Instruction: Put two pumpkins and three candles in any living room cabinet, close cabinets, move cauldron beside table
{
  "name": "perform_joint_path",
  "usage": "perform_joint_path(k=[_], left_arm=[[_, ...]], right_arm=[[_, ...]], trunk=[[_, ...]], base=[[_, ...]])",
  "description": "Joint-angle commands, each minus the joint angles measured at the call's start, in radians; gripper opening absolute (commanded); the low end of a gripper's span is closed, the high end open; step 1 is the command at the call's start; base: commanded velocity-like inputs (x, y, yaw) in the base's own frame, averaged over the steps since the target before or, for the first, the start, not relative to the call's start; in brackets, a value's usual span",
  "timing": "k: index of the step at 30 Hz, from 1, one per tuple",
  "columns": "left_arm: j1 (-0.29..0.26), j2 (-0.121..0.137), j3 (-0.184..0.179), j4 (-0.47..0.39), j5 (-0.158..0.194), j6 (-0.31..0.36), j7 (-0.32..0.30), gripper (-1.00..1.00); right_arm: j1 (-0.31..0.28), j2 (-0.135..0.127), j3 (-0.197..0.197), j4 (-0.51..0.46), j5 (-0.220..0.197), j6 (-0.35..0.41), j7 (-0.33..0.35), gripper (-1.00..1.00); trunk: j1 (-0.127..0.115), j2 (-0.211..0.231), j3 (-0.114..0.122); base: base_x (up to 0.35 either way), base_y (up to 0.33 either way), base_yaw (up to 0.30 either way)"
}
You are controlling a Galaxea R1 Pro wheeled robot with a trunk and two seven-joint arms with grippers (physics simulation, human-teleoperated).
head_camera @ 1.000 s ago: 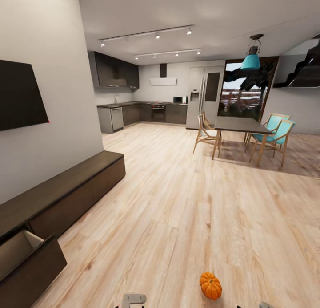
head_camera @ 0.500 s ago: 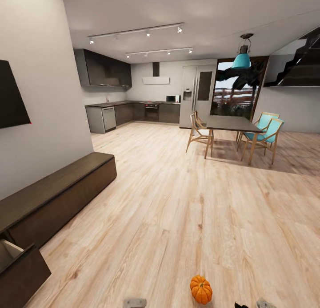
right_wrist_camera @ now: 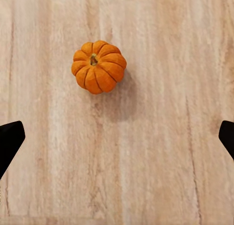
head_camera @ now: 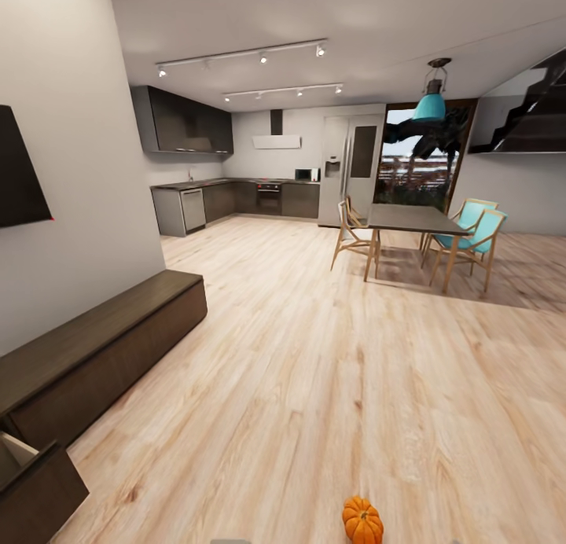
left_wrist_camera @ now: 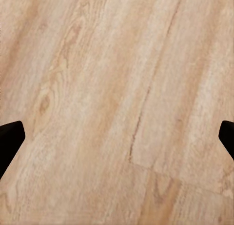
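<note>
An open living room with pale plank floor (head_camera: 314,387) is stretching toward a kitchen. One pumpkin (head_camera: 362,520) is lying on the floor at 6 o'clock, under the right tool (right_wrist_camera: 117,137), which is gaping wide and holding nothing. The left tool (left_wrist_camera: 117,137) is likewise spread open, empty. The cabinet (head_camera: 94,347) at 9 o'clock has a drawer (head_camera: 31,481) standing open, so stowing and closing remain.

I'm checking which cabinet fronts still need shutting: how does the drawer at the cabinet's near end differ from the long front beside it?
The near drawer is pulled out, its front standing off the cabinet and tilted; the long front sits flush and shut. The near drawer shows a pale wood interior; the long front shows none. Both share the same dark-brown, handleless finish.
</note>
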Motion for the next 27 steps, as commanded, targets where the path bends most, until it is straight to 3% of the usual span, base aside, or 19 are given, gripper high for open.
perform_joint_path(k=[1, 17, 27], left_arm=[[-0.001, 0.001, -0.006, -0.002, 0.005, 0.004, 0.009, 1.0], [0.0, 0.001, -0.009, -0.003, 0.005, 0.003, 0.009, 1.0], [0.0, 0.001, -0.014, -0.002, 0.004, 0.003, 0.009, 1.0]], right_arm=[[-0.002, 0.0, 0.008, 0.005, -0.011, -0.006, 0.008, 1.0], [-0.002, 0.0, 0.011, 0.005, -0.01, -0.004, 0.011, 1.0], [-0.002, 0.0, 0.011, 0.005, -0.01, -0.004, 0.011, 1.0]], trunk=[[0.0, -0.001, -0.001], [0.0, -0.001, -0.001], [0.0, -0.001, -0.001]], base=[[0.107, 0.028, 0.0], [0.069, 0.017, 0.0], [0.22, 0.038, 0.0]])
